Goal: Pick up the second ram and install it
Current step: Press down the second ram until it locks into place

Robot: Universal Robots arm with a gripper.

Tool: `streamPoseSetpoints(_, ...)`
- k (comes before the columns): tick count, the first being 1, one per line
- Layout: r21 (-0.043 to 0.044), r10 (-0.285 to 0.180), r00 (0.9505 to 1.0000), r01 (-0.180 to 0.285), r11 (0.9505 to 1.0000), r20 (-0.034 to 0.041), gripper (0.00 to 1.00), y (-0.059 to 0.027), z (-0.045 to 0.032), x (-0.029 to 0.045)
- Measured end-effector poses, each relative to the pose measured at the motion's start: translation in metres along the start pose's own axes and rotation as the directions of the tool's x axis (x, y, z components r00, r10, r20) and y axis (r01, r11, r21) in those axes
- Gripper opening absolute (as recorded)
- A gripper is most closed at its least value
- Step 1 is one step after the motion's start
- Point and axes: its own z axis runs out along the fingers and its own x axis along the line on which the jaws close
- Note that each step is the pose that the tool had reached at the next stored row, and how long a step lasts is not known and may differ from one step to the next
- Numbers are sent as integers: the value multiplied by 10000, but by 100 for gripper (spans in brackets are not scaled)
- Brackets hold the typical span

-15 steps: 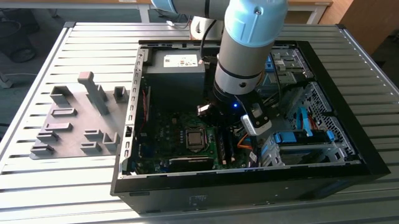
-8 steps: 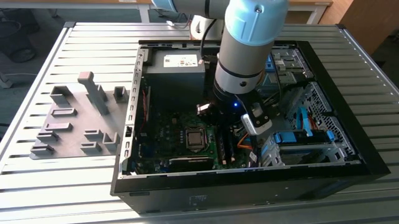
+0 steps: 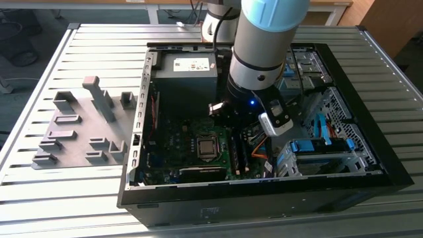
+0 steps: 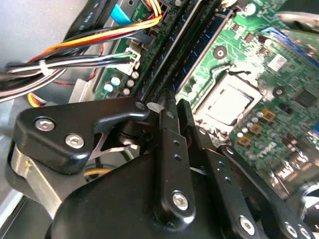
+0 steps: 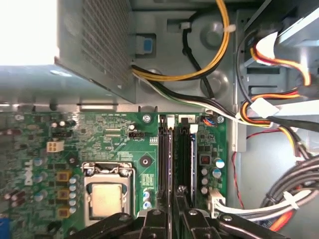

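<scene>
Slatted metal table (image 3: 79, 198), open computer case (image 3: 370, 163)
Gripper (image 4: 172, 112) jaws nearly together over the second ram (image 5: 182, 164), seated upright in its motherboard (image 5: 99, 139) slot

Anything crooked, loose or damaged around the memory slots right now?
Nothing stands out. In the first wrist view the second ram runs straight along its slot beside the other stick, with the hand right over them. The nearby cables stay off the slots.
</scene>
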Motion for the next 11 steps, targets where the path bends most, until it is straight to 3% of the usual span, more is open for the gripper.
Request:
streamPoseSetpoints(4,-1,0,10000,0,10000,-14,20,1,-19,0)
streamPoseSetpoints(5,0,0,10000,0,10000,-15,13,1,-20,0)
streamPoseSetpoints(7,1,0,10000,0,10000,-15,11,0,-20,0)
streamPoseSetpoints(11,4,1,10000,-1,10000,-15,11,0,-6,-1)
